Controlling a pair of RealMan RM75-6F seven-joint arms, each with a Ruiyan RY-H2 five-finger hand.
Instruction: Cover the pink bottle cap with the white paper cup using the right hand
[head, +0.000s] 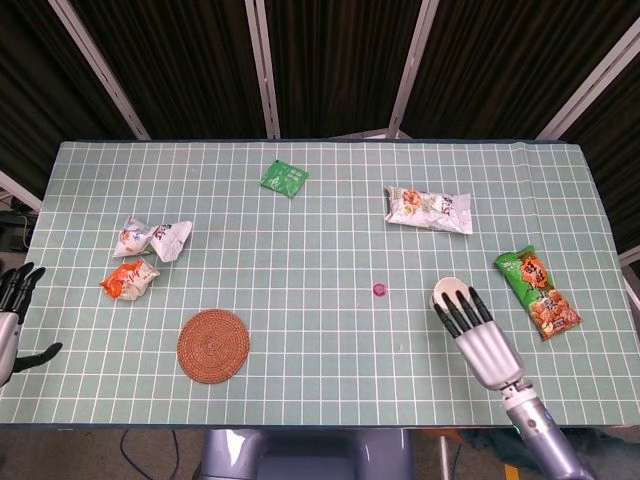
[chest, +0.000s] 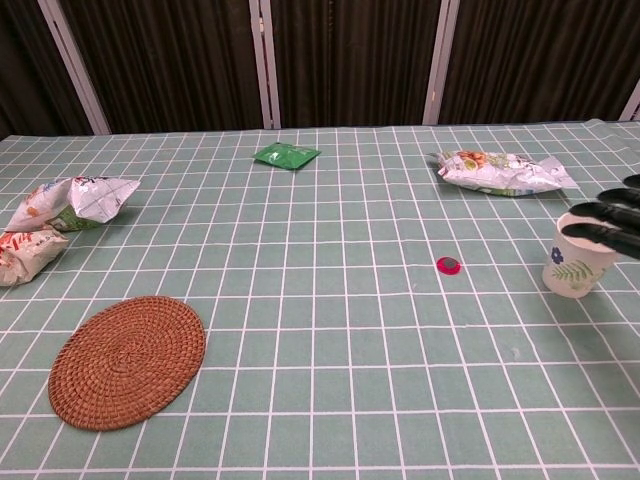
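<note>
The pink bottle cap (head: 379, 290) (chest: 448, 265) lies flat on the green grid cloth near the table's middle. To its right stands the white paper cup (head: 447, 290) (chest: 575, 270), upright, with a blue and green leaf print. My right hand (head: 478, 336) hovers over the cup with straight, spread fingers that hide only the near part of the rim from the head view; in the chest view its dark fingertips (chest: 610, 218) reach in from the right edge above the cup. It holds nothing. My left hand (head: 12, 318) waits open off the table's left edge.
A woven round coaster (head: 213, 345) lies front left. Snack packets sit at left (head: 152, 238) (head: 129, 279), back middle (head: 284, 178), back right (head: 428, 209) and far right (head: 537, 291). The table's front edge runs just below my right hand.
</note>
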